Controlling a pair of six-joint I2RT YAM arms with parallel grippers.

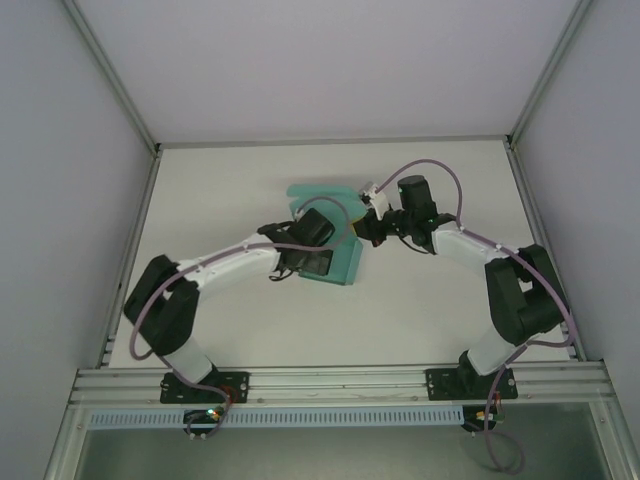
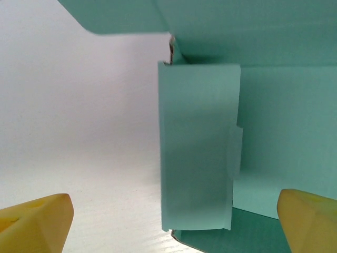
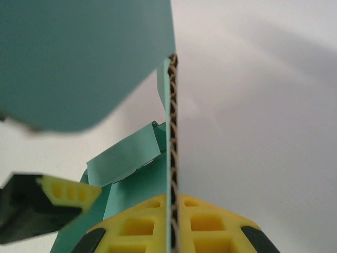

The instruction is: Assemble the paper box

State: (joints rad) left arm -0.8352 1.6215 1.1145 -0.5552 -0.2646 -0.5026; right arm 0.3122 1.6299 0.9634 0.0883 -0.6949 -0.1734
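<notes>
Hovering over the box (image 1: 345, 265), the left gripper (image 1: 305, 255) has its jaws spread wide and holds nothing. Its wrist view shows what the overhead one cannot: the two yellow fingertips (image 2: 37, 221) sit far apart at the bottom corners. Between them, just ahead, an upright flap (image 2: 197, 147) of plain teal card stands clear of both. A small tab (image 2: 237, 153) sticks out from the flap's right edge against a broader panel behind it. White table (image 2: 68, 132) lies to the gripper's left.

The overhead view alone shows the layout. The box lies partly folded on the table (image 1: 420, 320), directly under the left gripper. The right gripper (image 1: 368, 225) is at the box's right edge, close beside the left one.

The right gripper (image 3: 174, 224) is clamped on the box. In its wrist view the yellow fingers (image 3: 137, 229) press together on a thin upright wall (image 3: 172, 132) seen edge-on. That view shows the wall's brown corrugated core, which the other views do not. To this gripper's left a large rounded flap hangs close and blurred. Below that flap a smaller folded one leans inward. Lower left is a black finger with a yellow pad (image 3: 63, 194), apart from the card. Whose finger it is cannot be told from that view alone. Bare table lies to the right of the wall.
</notes>
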